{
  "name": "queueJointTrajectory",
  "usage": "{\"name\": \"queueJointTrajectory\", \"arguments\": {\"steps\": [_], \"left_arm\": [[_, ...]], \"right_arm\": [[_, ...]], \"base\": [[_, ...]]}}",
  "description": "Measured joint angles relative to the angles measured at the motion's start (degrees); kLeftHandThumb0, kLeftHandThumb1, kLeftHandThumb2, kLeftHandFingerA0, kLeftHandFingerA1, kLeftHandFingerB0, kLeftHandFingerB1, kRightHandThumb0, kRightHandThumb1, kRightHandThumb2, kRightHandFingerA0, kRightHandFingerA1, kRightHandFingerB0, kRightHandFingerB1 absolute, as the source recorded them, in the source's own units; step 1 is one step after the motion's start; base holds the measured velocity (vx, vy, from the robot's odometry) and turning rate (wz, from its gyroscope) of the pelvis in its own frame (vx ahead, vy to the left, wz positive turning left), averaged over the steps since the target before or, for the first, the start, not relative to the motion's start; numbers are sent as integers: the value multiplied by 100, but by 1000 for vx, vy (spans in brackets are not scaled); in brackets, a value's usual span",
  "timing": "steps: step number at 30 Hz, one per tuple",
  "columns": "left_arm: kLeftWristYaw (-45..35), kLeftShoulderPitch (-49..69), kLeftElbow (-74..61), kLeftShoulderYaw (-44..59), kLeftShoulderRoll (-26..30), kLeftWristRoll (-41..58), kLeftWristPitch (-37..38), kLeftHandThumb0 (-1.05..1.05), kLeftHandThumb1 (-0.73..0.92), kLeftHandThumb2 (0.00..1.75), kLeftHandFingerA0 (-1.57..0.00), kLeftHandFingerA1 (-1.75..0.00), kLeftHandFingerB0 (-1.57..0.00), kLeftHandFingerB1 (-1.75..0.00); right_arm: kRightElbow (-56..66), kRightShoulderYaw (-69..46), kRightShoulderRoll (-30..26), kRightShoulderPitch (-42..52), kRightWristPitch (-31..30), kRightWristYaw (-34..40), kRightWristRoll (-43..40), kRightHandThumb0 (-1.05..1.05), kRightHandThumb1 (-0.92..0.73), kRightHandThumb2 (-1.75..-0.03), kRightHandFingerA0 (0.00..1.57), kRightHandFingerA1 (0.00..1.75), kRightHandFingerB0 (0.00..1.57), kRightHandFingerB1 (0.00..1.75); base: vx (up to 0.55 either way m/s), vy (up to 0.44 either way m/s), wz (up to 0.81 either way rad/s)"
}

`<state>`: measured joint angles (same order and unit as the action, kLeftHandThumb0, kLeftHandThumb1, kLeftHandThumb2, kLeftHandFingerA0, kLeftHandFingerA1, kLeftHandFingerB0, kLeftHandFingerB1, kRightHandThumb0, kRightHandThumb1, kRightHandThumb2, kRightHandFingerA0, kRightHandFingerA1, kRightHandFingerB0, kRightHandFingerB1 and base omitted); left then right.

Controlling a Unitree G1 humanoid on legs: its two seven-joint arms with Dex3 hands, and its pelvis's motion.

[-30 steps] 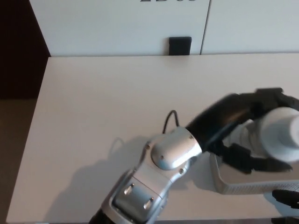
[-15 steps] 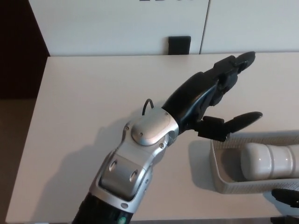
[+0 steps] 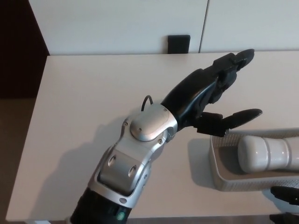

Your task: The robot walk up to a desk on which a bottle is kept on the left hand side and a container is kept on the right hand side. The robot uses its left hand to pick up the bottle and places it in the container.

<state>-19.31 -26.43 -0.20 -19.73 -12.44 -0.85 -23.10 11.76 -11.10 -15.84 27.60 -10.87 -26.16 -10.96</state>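
The bottle (image 3: 268, 153) lies on its side inside the container (image 3: 216, 169) at four o'clock on the desk (image 3: 93, 102), so the placing looks done. The left hand (image 3: 212, 100), fingers (image 3: 240, 56) spread and empty, hovers just beside the container's eleven o'clock corner.

From my remote station, this looks like an office or lab room: a plain white bench (image 3: 93, 93) set against pale wall panels (image 3: 117, 23), a small black fitting (image 3: 179, 44) mounted at their base, and brown floor (image 3: 14, 154) along the bench's left edge.
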Motion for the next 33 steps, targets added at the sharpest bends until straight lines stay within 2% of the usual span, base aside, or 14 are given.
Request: {"name": "queueJointTrajectory", "arguments": {"steps": [1,2,11,12,18,22,23,24,25,26,29,31,32,33], "left_arm": [[-11,-2,-34,-4,34,0,-1,-87,64,60,0,0,0,0],[-29,-2,-91,-7,88,1,-2,-92,55,91,0,0,0,0],[-189,325,-1259,426,813,53,-14,-75,47,85,-1,-14,-6,-19],[-222,437,-1472,609,978,97,-14,-77,48,86,-1,-15,-5,-13],[-392,1215,-1976,1762,1664,372,-11,-71,50,87,-2,-29,-6,-26],[-514,1913,-1977,2527,1945,570,-10,-67,49,86,-1,-32,-5,-29],[-514,1913,-1977,2527,1945,570,-10,-65,64,59,-7,-30,-12,-26],[-538,2057,-1961,2675,1982,602,-8,-69,49,86,-1,-30,-7,-29],[-611,2438,-1905,3036,2078,683,-5,-69,49,86,-1,-30,-7,-29],[-611,2438,-1905,3036,2078,683,-5,-64,67,60,-6,-30,-10,-26],[-753,3141,-1642,3726,2234,851,18,-61,68,60,-7,-30,-13,-27],[-821,3504,-1387,4093,2328,918,50,-68,54,82,-6,-37,-9,-37],[-838,3608,-1304,4192,2358,929,53,-34,48,102,-1,-49,0,-47],[-868,3765,-1165,4356,2394,961,74,-34,48,102,-1,-49,0,-47]], "right_arm": [[0,6,2,-13,-7,0,5,-45,-82,-64,26,41,23,36],[0,16,10,-25,-7,4,14,-45,-83,-64,27,42,23,36],[2,42,20,24,-5,1,32,-45,-81,-64,25,40,21,35],[2,42,20,41,-5,-5,30,-26,-66,-113,11,53,9,51],[1,10,18,177,9,-21,11,-25,-69,-115,9,52,8,51],[1,-31,21,290,42,-34,-25,-25,-67,-114,12,53,10,52],[1,-31,21,290,42,-34,-25,-48,-83,-64,23,42,22,37],[-1,-44,20,317,59,-36,-35,-49,-82,-64,24,44,23,38],[-7,-74,22,387,103,-40,-59,-49,-82,-64,24,44,23,38],[-7,-74,22,387,103,-40,-59,-47,-82,-64,23,41,23,36],[-26,-136,22,522,197,-68,-96,-48,-81,-77,19,46,19,42],[-74,-217,19,621,267,-104,-130,-45,-84,-64,21,42,21,38],[-93,-246,19,657,289,-117,-145,-48,-81,-63,25,46,24,40],[-128,-295,16,699,326,-140,-174,-48,-81,-63,25,46,24,40]], "base": [[0,0,0],[0,0,0],[0,0,0],[0,0,0],[0,0,0],[0,0,0],[0,0,0],[0,0,0],[0,0,0],[0,0,0],[0,0,0],[0,0,0],[0,0,0],[0,0,0]]}}
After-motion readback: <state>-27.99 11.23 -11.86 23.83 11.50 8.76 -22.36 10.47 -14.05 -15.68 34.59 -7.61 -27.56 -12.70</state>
